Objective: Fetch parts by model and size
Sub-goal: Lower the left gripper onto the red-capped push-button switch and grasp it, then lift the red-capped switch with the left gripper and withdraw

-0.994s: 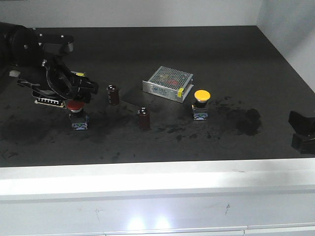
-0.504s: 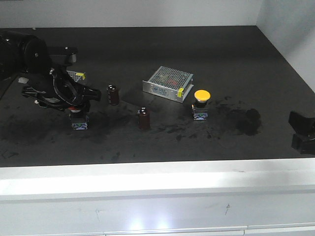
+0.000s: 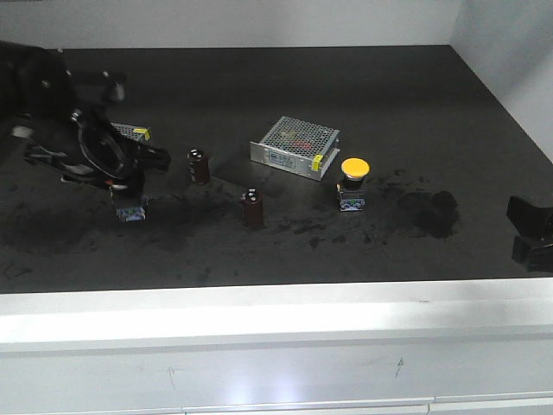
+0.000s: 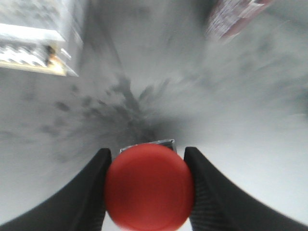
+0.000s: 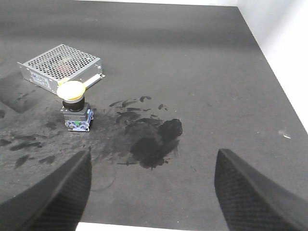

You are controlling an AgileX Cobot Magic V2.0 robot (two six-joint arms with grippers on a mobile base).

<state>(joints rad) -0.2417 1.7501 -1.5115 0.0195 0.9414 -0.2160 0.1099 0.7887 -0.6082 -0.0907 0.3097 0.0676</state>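
Note:
The red-capped switch (image 4: pixel 149 186) fills the bottom of the left wrist view, and my left gripper (image 4: pixel 147 190) is shut on its cap, with both black fingers (image 4: pixel 86 192) pressing its sides. From the front, the left gripper (image 3: pixel 128 184) hangs over the switch's blue and black base (image 3: pixel 131 210) at the table's left. The yellow-capped switch (image 3: pixel 352 179) (image 5: pixel 73 102) stands upright right of centre. Far to its right, my right gripper (image 3: pixel 530 233) (image 5: pixel 151 192) is open, with nothing between its fingers.
A silver mesh box (image 3: pixel 295 146) (image 5: pixel 60 65) lies just behind the yellow switch. Another mesh box (image 3: pixel 130 132) (image 4: pixel 38 33) sits behind the left arm. Two dark brown cylinders (image 3: pixel 199 166) (image 3: pixel 252 208) stand between the switches. The white front ledge (image 3: pixel 276 316) runs along the near edge.
The left gripper came down around the red cap and shut on it. Arm and switch have since shifted slightly left. The right arm has not moved.

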